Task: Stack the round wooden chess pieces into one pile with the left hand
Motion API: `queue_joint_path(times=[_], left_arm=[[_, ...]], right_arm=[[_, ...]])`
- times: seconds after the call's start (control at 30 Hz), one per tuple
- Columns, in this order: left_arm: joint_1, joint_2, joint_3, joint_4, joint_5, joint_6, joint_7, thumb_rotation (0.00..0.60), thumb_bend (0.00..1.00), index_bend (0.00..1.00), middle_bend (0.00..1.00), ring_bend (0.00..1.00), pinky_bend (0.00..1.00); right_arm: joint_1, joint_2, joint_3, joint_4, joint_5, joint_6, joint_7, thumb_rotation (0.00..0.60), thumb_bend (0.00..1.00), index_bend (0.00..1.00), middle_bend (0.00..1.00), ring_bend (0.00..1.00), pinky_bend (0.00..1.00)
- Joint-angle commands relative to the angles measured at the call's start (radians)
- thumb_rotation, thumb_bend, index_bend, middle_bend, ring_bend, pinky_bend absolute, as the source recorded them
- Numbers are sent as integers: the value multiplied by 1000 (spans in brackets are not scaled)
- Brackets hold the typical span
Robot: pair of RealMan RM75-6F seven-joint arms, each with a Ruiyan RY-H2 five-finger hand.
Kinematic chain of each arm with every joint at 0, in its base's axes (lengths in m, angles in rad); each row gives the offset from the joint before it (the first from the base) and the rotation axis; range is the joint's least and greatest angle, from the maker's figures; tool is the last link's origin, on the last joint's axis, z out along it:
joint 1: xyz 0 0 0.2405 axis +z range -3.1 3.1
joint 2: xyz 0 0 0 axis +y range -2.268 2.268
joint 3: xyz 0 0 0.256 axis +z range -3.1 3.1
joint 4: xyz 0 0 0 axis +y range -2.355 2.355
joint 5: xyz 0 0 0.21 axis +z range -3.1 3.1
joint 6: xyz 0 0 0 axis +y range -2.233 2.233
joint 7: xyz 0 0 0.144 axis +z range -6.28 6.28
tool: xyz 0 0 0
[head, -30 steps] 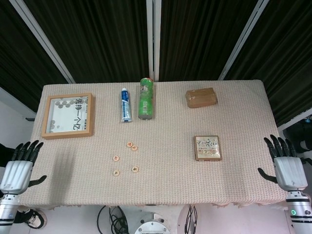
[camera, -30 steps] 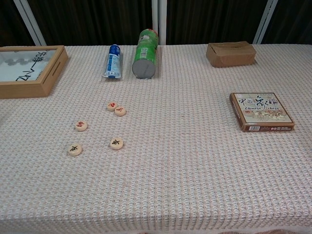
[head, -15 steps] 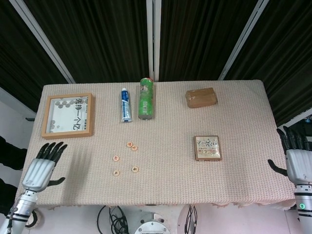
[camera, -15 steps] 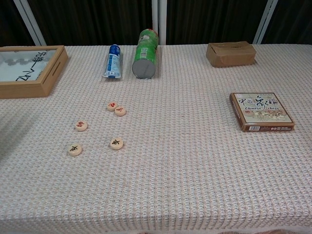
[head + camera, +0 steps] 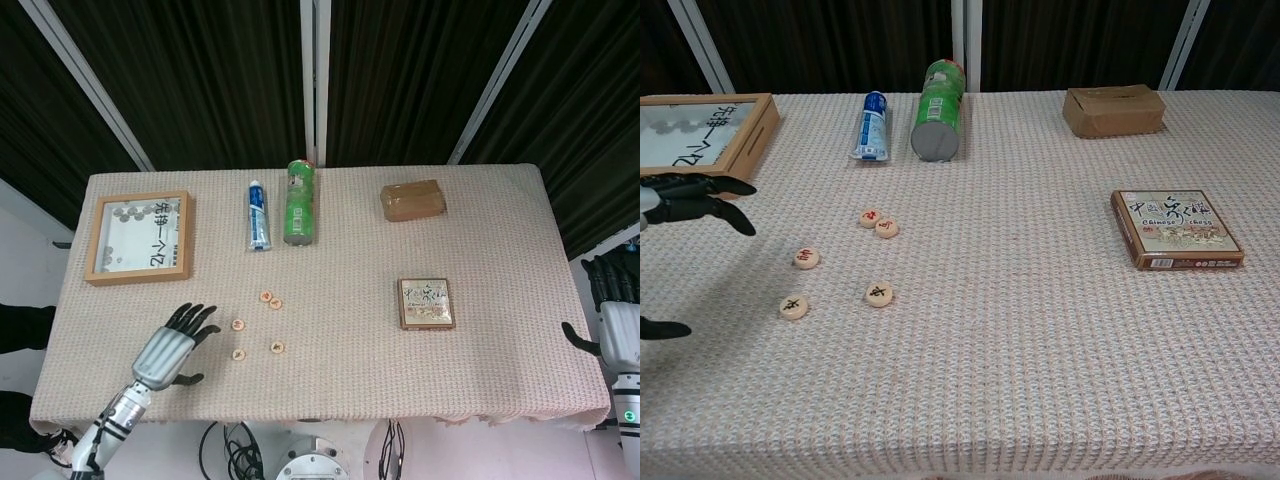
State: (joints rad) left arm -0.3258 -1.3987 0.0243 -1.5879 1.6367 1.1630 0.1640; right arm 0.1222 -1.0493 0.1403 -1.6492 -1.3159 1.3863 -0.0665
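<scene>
A rectangular desk (image 5: 480, 370) fills the scene, covered by a beige, waffle-textured cloth whose edge hangs over the near side. Behind it hang dark, pleated curtains (image 5: 210, 70), crossed by pale metal bars (image 5: 312, 70) that run upright and at slants. Below the near edge, a light floor shows with black cables (image 5: 228, 440) looping across it. Lighting is even and soft.
</scene>
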Motion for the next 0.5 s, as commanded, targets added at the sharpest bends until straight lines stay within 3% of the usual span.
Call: queue_joint_path(times=[0.03,0.5], left_arm=[[-28,-51,3,61,28,-7,-50,600,52,282,18,0,0],[-97,-130,0,136,6,-64,-94,600,223,360,18,0,0]], right_arm=[[5,7,-3,4,-2,-16,20,600,176,0,0,0,0],[13,24,-5,-12,28,-51,13,600,176,0,0,0,0]])
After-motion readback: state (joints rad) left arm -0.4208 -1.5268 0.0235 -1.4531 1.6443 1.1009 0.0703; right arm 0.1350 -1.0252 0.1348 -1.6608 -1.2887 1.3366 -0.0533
